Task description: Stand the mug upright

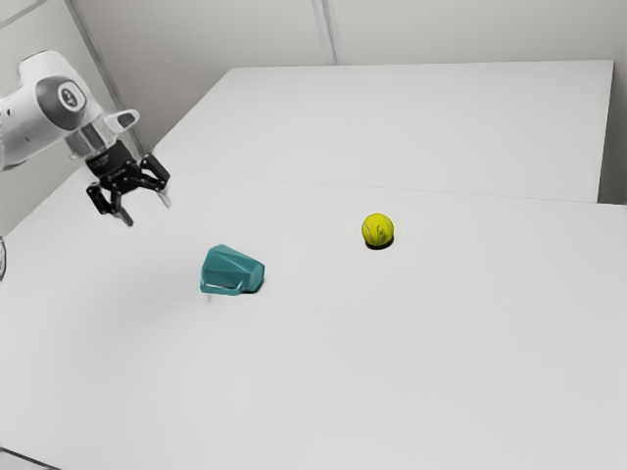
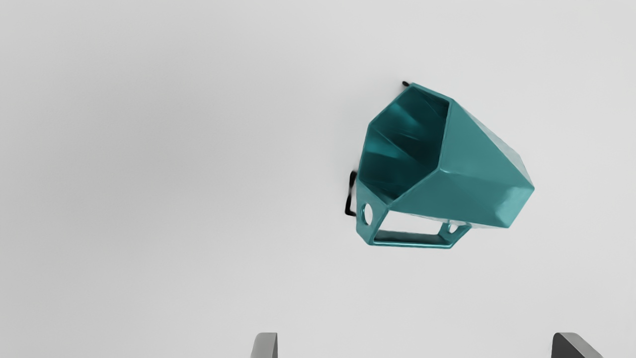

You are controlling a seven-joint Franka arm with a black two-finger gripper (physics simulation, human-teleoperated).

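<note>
Jaws hang open; the tipped mug (image 2: pixel 477 184) lies below, apart.

Counting kinds: mugs, one is showing, the same teal mug (image 2: pixel 482 179) appearing in both views; balls, one yellow ball (image 1: pixel 377 229) is showing; that is making two loose objects on the white surface (image 1: pixel 392 382). Mug parts: one handle (image 2: pixel 412 243) is showing, one mouth (image 2: pixel 407 144) is showing, and two round holes (image 2: pixel 367 214) are showing in the handle. Dark marks (image 2: pixel 349 199) beside the mug: two are showing in the wrist view. Robot side: one arm (image 1: pixel 24 122) is showing, one gripper (image 1: pixel 146 211) is showing, two fingers (image 2: pixel 266 345) are showing
</note>
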